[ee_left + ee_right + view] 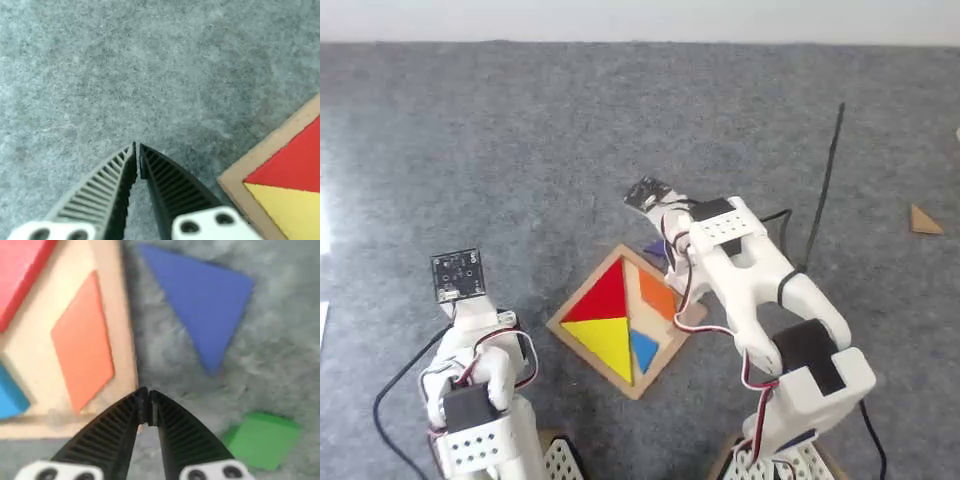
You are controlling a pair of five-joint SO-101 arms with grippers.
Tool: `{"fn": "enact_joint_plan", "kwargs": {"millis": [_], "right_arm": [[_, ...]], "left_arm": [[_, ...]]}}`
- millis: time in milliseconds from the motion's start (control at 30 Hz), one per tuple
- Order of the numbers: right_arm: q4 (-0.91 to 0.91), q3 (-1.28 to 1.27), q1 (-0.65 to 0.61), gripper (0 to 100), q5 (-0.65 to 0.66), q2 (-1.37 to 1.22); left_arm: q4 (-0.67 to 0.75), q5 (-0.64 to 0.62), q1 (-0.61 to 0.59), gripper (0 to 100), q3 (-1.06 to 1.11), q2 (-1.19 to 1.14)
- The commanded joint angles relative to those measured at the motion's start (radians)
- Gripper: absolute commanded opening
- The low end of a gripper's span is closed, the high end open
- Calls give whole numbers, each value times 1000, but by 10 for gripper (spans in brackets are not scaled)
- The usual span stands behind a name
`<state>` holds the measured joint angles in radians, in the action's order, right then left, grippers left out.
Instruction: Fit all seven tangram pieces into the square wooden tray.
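The square wooden tray (563,318) lies mid-table holding a red triangle (605,293), a yellow triangle (603,340), an orange parallelogram (657,293) and a small light blue triangle (643,350). My right gripper (144,392) is shut with nothing in it, low over the tray's rim (125,340) beside the orange parallelogram (82,347). On the carpet just outside that rim lie a dark blue triangle (205,295) and a green square (262,440). My left gripper (136,147) is shut and empty over bare carpet, a short way from the tray's corner (260,155).
A tan triangle (923,220) lies on the grey carpet at the far right. A thin black rod (825,190) stands up behind the right arm (760,290). The left arm (470,370) sits at the lower left. Open carpet stretches across the back.
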<state>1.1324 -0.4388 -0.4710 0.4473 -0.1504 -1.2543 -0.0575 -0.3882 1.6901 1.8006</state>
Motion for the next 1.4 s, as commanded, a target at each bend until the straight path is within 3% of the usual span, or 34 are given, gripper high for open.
{"fn": "enact_joint_plan", "kwargs": {"millis": [0,267,467,633,767,933,1367], "right_arm": [[70,23,-54,8,11,18],[160,-12,-166,8,-11,134],[-5,-218,-289,8,-60,275],[-28,-230,-200,9,-63,394],[-22,-245,-237,9,-87,420],[-45,-250,-320,9,-143,358],[-128,-95,-228,9,-55,116]], "left_arm": [[-8,5,0,13,-7,18],[-8,5,0,13,-7,18],[-8,5,0,13,-7,18],[-8,5,0,13,-7,18],[-8,5,0,13,-7,18],[-8,5,0,13,-7,18],[-8,5,0,13,-7,18]]}}
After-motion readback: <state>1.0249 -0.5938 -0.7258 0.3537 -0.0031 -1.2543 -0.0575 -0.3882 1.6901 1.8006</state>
